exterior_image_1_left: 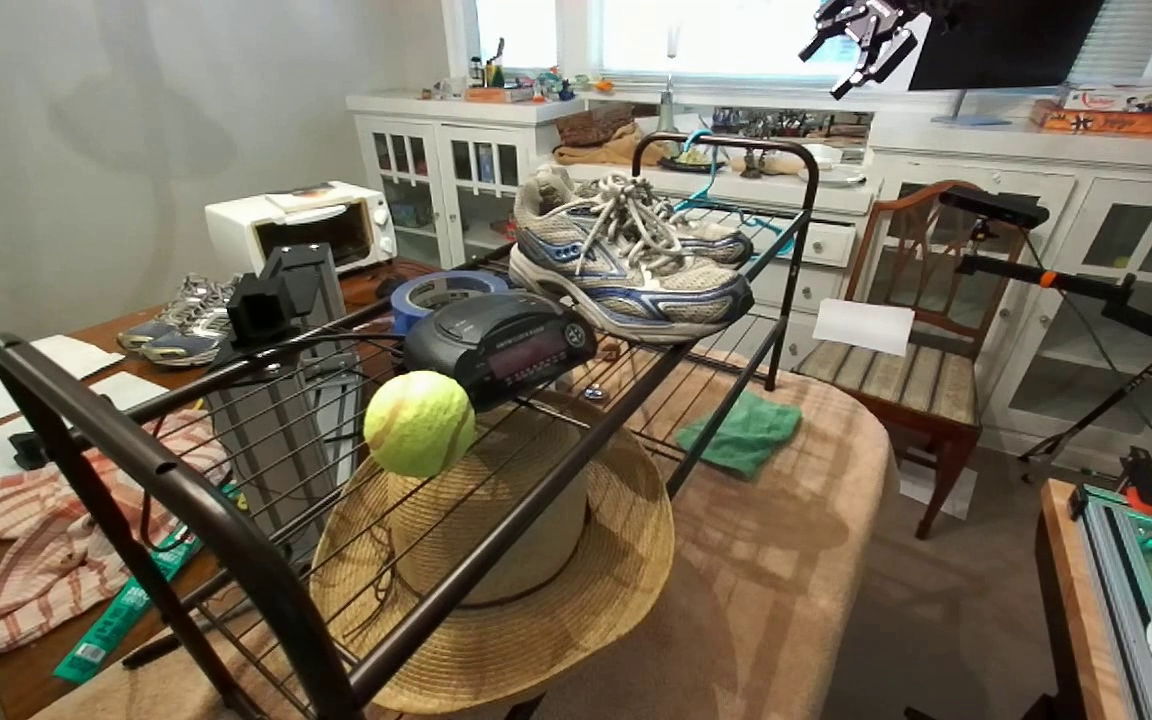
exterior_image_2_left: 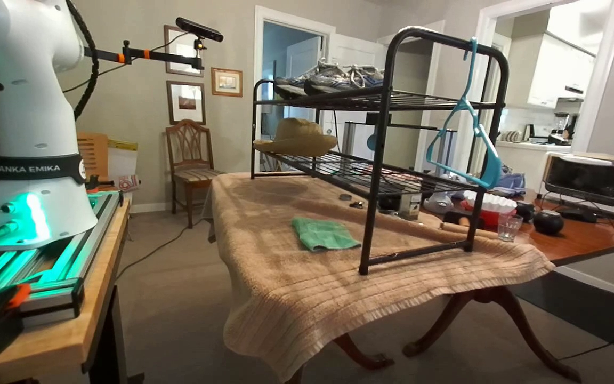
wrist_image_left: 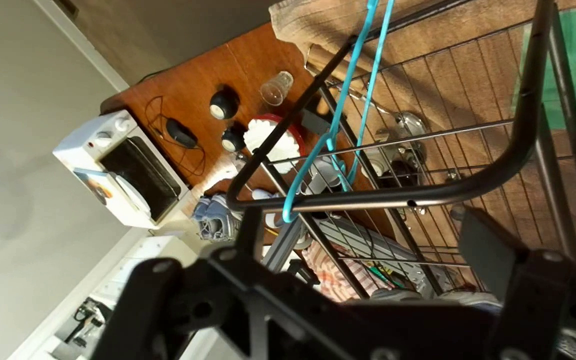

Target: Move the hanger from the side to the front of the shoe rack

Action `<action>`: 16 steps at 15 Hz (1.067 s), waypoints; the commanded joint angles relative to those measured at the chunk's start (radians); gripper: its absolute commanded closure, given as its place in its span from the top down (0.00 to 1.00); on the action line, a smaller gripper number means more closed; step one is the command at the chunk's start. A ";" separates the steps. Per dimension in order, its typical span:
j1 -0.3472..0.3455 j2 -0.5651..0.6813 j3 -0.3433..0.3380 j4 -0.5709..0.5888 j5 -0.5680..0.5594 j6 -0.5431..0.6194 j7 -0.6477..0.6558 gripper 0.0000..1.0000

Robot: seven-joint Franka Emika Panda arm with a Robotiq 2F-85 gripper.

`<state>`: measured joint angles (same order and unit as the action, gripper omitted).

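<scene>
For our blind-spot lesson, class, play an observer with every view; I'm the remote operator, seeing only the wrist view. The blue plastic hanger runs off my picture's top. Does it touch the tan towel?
Observer: No. In an exterior view, the blue plastic hanger hangs clear above the tan towel.
Operator: What sits on the lower wire shelf of the dark metal rack?
Observer: A wide-brimmed straw hat, at the end away from the hanger.
Operator: Might anything on the rack roll?
Observer: Possibly the yellow-green tennis ball beside the black clock radio.

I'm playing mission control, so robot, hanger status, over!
Gripper open, empty. Hanger hooked on end of rack. Shoes atop it, maybe in the way.
</scene>
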<state>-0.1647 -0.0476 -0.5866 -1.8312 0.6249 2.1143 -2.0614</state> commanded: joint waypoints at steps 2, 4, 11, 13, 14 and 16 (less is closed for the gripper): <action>-0.101 0.123 0.083 0.079 0.074 -0.088 -0.101 1.00; -0.143 0.159 0.123 0.107 0.090 -0.112 -0.138 1.00; -0.202 0.186 0.187 0.124 0.043 -0.067 -0.084 1.00; -0.217 0.223 0.201 0.158 0.104 -0.093 -0.111 1.00; -0.228 0.235 0.215 0.173 0.124 -0.110 -0.123 1.00; -0.241 0.273 0.244 0.212 0.166 -0.117 -0.127 1.00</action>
<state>-0.3671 0.1558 -0.3858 -1.6941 0.7240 2.0371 -2.1584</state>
